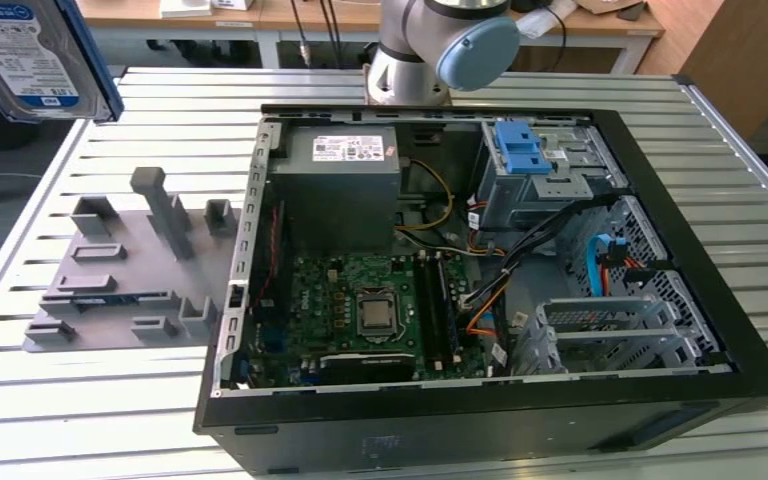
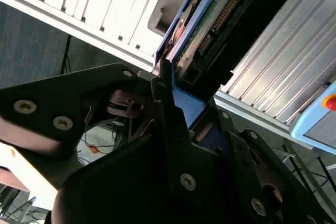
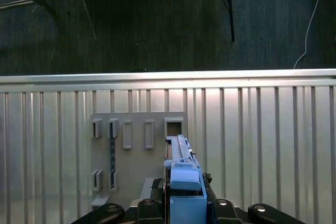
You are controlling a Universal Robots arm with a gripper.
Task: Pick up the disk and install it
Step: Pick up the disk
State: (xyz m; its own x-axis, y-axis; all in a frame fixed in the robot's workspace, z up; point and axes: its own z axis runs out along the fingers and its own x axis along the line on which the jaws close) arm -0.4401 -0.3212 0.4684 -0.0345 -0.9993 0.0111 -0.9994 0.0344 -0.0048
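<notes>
Silver-grey under a blue-and-white label, the disk (image 1: 24,60) hangs in the air at the exterior view's 10 o'clock corner, well above the table (image 1: 91,420) and apart from everything on it. The gripper (image 2: 186,98) is clamped on its blue bracket (image 2: 195,109). In both wrist views the black fingers (image 2: 167,109) press the plastic from either side, with the disk edge-on between them. That hold looks chosen to keep pressure off the label and the green circuit board (image 2: 210,22).

Below it, in the first wrist view, lies the grey fixture (image 3: 136,145). Its upright slots seem made to stand a part on edge so that fingers can close on it. In the exterior view the fixture sits at 9 o'clock of the case (image 1: 491,420).

That case lies on its side with the panel off, probably so its inside can be reached from above. Within it, at 1 o'clock, stands the cage (image 1: 558,185) with its blue latch (image 1: 520,150). The arm (image 1: 438,40) rises behind the case at 12 o'clock.
</notes>
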